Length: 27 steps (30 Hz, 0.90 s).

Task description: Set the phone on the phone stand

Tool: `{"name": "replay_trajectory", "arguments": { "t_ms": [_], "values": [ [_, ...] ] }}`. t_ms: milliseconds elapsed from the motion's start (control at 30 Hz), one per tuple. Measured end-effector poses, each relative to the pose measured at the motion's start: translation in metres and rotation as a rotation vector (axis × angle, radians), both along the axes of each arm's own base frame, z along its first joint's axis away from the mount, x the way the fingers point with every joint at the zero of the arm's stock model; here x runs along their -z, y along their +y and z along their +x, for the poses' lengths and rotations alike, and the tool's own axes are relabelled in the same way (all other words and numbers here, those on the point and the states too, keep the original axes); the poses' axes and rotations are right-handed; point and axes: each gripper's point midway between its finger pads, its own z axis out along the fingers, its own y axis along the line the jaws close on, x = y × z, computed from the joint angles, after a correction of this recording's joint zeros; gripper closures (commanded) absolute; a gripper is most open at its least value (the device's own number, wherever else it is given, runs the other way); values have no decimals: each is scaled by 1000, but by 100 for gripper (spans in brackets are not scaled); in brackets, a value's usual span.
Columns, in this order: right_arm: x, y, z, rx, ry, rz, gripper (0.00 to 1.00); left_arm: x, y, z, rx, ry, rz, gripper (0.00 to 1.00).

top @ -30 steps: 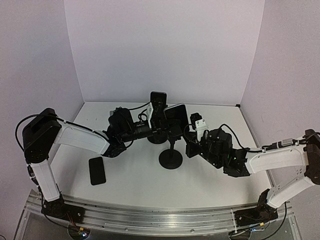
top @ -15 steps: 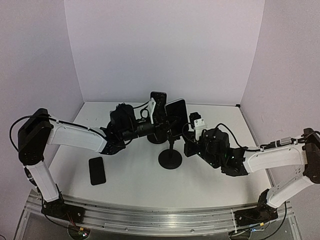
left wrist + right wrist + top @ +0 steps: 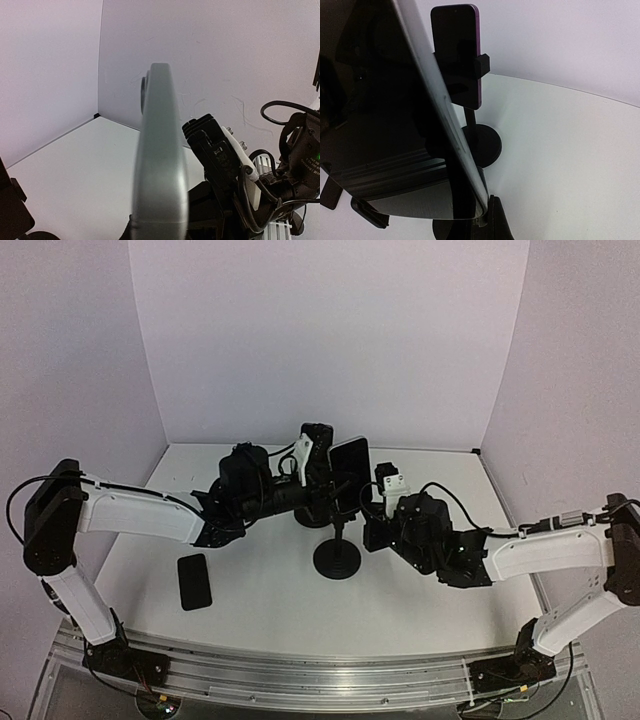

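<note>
My left gripper [image 3: 331,483] is shut on a silver-edged phone [image 3: 350,464] and holds it upright over the phone stand [image 3: 337,559]. The left wrist view shows that phone [image 3: 160,150] edge-on and very close. The stand is black, a thin pole on a round base. My right gripper [image 3: 369,530] is shut at the phone's lower corner. From the right wrist the phone's dark glass [image 3: 380,125] fills the left side. Its lower corner sits against a black finger [image 3: 498,220], and the stand's base [image 3: 446,231] shows underneath.
A second black stand [image 3: 315,517] right behind carries a purple-edged phone [image 3: 457,50] in its clamp. Another black phone [image 3: 195,581] lies flat on the table at front left. White walls close the back and both sides.
The left arm has moved out to the left, and the held phone has shifted slightly left and up. The right gripper has slid left, and the stand's base has crept left with it.
</note>
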Motion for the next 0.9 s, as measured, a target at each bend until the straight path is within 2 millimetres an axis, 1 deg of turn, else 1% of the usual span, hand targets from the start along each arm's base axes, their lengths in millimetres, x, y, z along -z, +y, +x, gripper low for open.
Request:
{"name": "replay_trajectory", "arguments": {
  "t_ms": [133, 467, 900],
  "values": [
    [-1, 5, 3, -2, 6, -12, 100, 0, 5, 3, -26, 1, 3, 100],
    [0, 5, 4, -3, 13, -12, 100, 0, 8, 2, -34, -12, 22, 100],
    [-2, 9, 8, -47, 21, -14, 100, 0, 14, 5, -57, 5, 45, 100]
  ]
}}
